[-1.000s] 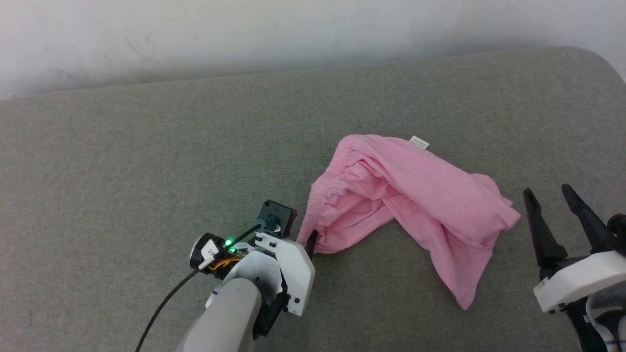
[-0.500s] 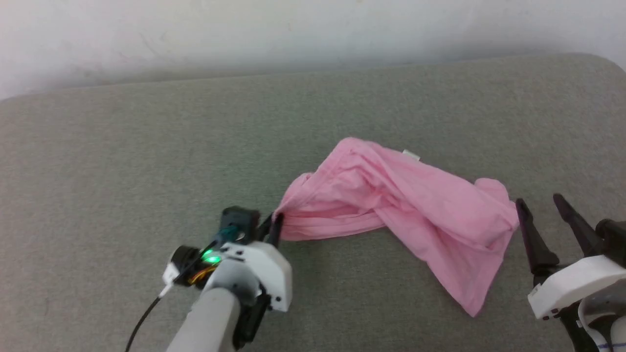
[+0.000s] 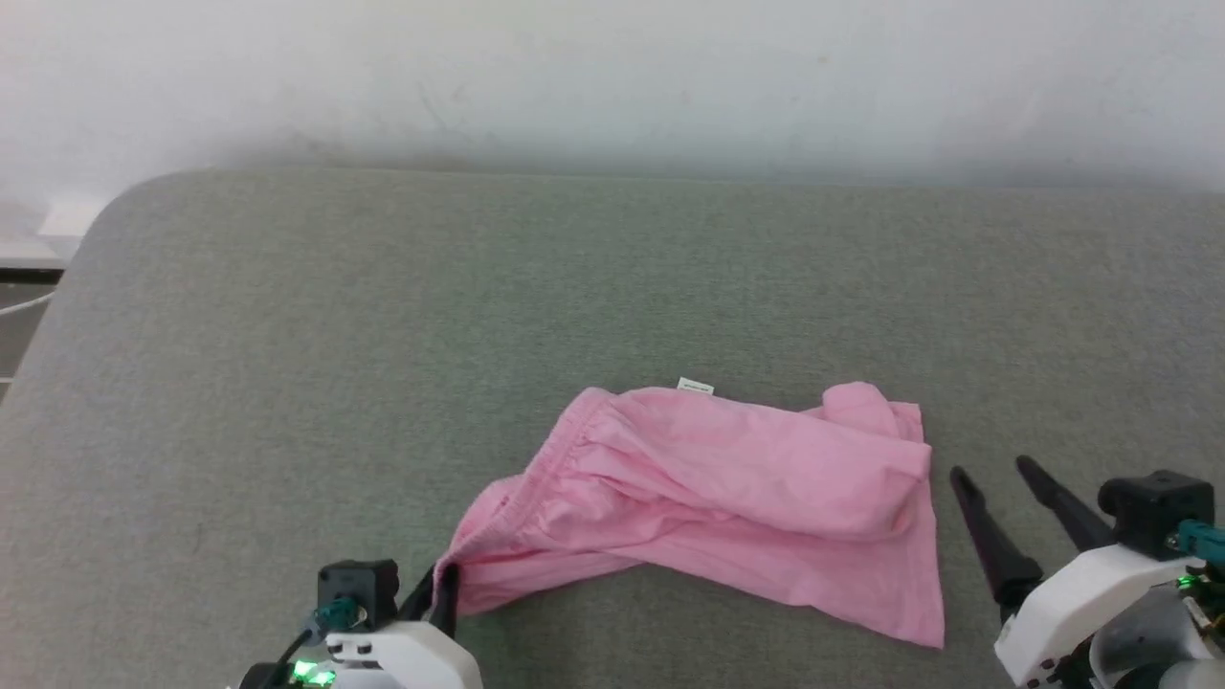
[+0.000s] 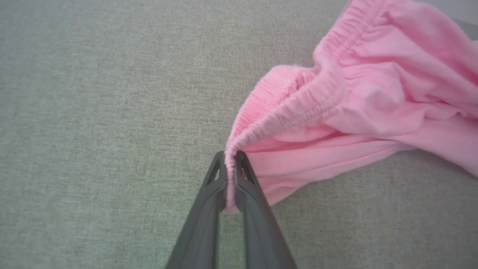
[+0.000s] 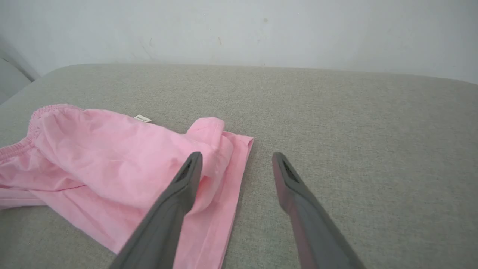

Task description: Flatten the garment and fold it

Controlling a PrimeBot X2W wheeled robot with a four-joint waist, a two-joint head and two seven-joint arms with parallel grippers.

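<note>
The light-pink garment (image 3: pixel 727 488) lies crumpled and stretched out on the grey cushion, its white label tag (image 3: pixel 695 387) at the far edge. My left gripper (image 3: pixel 438 586) is at the bottom left, shut on the garment's elastic waistband corner; in the left wrist view the gathered band (image 4: pixel 291 108) runs down into the pinched fingertips of that gripper (image 4: pixel 231 158). My right gripper (image 3: pixel 991 471) stands open just right of the garment's right hem. In the right wrist view the right gripper (image 5: pixel 236 158) hovers over the hem edge of the garment (image 5: pixel 123 157), holding nothing.
The grey upholstered cushion (image 3: pixel 383 316) spreads wide around the garment, with a rounded corner at the far left. A white wall (image 3: pixel 612 77) rises behind it. At the far left edge there is a gap with a pale ledge (image 3: pixel 38 239).
My left gripper has shut on the waistband corner and pulled it left and toward me, stretching the garment out. The head camera has shifted, so the whole scene sits lower.
</note>
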